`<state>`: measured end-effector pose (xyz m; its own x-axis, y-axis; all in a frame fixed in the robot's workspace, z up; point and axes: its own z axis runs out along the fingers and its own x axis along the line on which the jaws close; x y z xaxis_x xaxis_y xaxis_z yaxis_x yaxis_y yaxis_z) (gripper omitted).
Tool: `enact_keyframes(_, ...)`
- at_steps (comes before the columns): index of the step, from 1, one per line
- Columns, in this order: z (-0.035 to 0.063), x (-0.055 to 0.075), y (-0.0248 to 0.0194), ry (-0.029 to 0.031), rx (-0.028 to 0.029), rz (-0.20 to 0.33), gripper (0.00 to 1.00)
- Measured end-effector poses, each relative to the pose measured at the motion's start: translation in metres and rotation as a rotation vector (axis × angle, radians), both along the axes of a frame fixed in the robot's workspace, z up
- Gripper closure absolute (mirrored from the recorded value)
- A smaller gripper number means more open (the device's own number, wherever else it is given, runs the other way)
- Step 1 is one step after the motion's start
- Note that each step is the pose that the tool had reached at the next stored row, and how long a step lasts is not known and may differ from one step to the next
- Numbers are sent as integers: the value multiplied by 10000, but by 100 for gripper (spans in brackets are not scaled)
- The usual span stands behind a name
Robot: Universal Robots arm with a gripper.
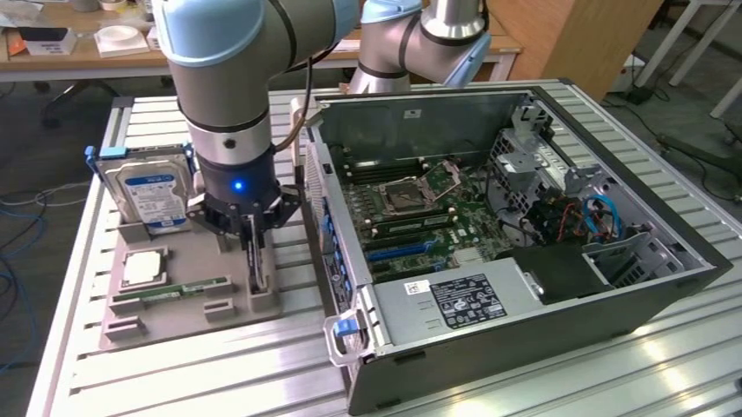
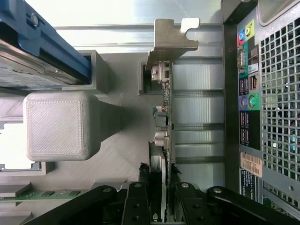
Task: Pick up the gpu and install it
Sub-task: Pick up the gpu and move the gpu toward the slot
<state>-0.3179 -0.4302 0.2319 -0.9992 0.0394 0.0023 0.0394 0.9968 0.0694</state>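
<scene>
Gripper (image 2: 161, 173) is sitting low over the gray holder (image 1: 174, 326) on the bench (image 1: 208, 387), at 9 o'clock of the PC case (image 1: 383, 382) in the ext. view. Its fingers (image 2: 187, 206) are clamping the gpu (image 2: 168, 112) on both faces, well away from the silver bracket (image 2: 171, 40). The gpu is standing on edge in its holder slot and, by the look of it, isn't lifted yet.

Risks, imo:
1) Grip is sitting off toward 1 end, so the card could be pivoting or slipping, w/ the bracket end sagging.
2) Any pull that isn't going straight up could be binding the card in the slot or dragging the holder along.
3) Case wall is running close at 3 o'clock of the card and the hard drive (image 1: 151, 195) is standing at 10 o'clock, so a sideways swing could be clipping either.
</scene>
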Motion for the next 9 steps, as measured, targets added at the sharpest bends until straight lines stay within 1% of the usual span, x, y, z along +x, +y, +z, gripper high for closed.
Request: enact_keyframes(9, 51, 1, 0, -5, 2, 0, 73)
